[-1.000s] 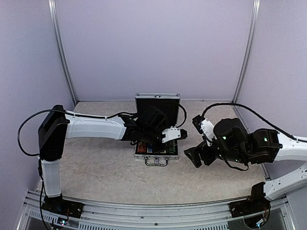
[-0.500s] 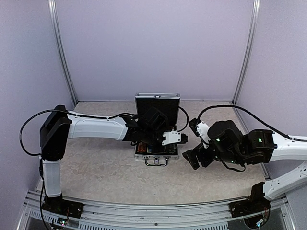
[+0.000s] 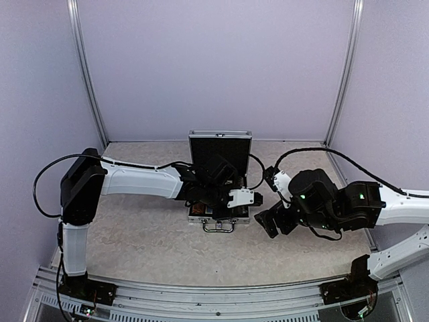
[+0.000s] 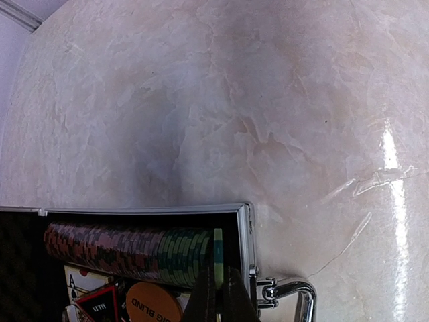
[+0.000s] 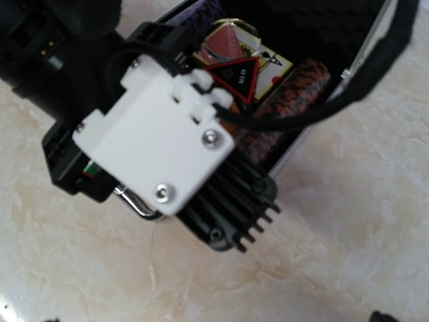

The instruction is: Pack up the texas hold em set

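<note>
The silver case lies open at the table's middle, its black-lined lid upright. My left gripper reaches into it and is shut on a green chip standing on edge at the end of the chip row, next to the case wall. An orange "BIG BLIND" disc and the red-black triangle marker lie beside the row, with a red card deck behind. My right gripper hovers just right of the case, open and empty; only its fingertips' edges show in its wrist view.
The case handle sticks out at the front. My left arm's white wrist housing fills the space above the case's front right corner. Purple walls enclose the beige table.
My left gripper has moved down and nearer, into the front of the case. My right gripper has shifted slightly down.
</note>
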